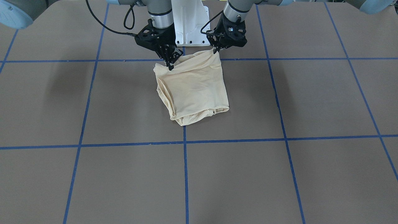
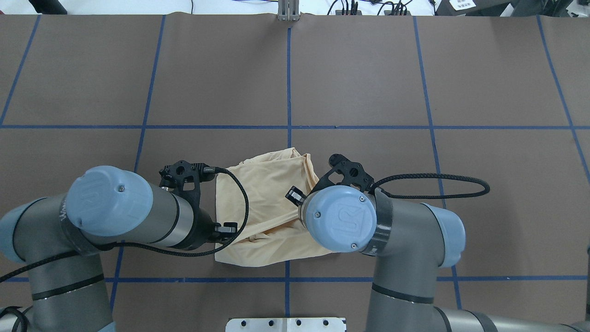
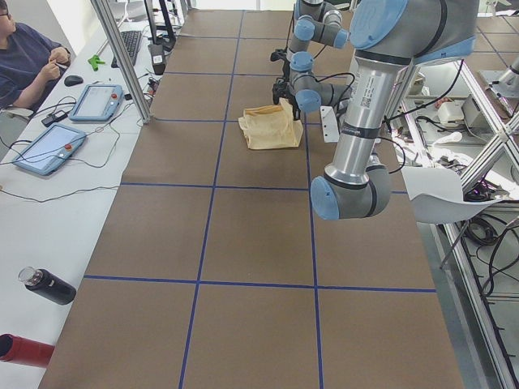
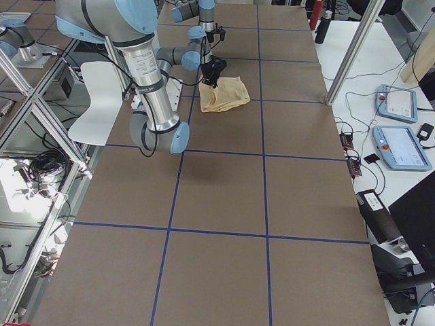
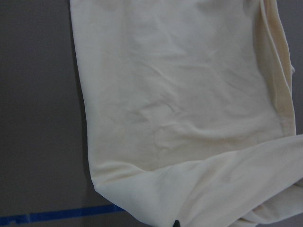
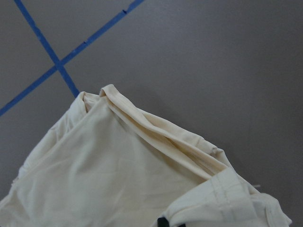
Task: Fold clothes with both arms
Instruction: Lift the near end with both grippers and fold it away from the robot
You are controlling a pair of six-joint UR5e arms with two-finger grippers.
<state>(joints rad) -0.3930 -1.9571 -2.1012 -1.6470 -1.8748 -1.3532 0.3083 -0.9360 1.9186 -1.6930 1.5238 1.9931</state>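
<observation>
The shirt [image 1: 194,90] lies as a rumpled, roughly square bundle on the brown table [image 1: 279,174], close in front of the white pedestal base [image 1: 189,21]. It sits across one of the blue tape lines [image 1: 185,174], which disappears under it. Only plain cream cloth faces up (the inner layers are folded out of sight), and stacked hems show along its left and far edges.

Both grippers are at the edge nearest the robot. The left gripper [image 1: 215,49] is pinched tight on the corner on the robot's left, which rises off the table in a small peak. The right gripper [image 1: 170,64] has its fingers drawn narrowly together on the opposite corner, with cloth bunched under them.

From overhead, the left arm [image 2: 120,207] and right arm [image 2: 350,216] cover their own fingertips with their wrists, so the grip cannot be read there. Each wrist camera shows little more than a dark sliver at its bottom edge, with a raised fold of cloth across the lower part of the view. In the side views the grippers are too small to judge. A seated person [image 3: 24,57] is cut off at the far left corner of the table's end.
</observation>
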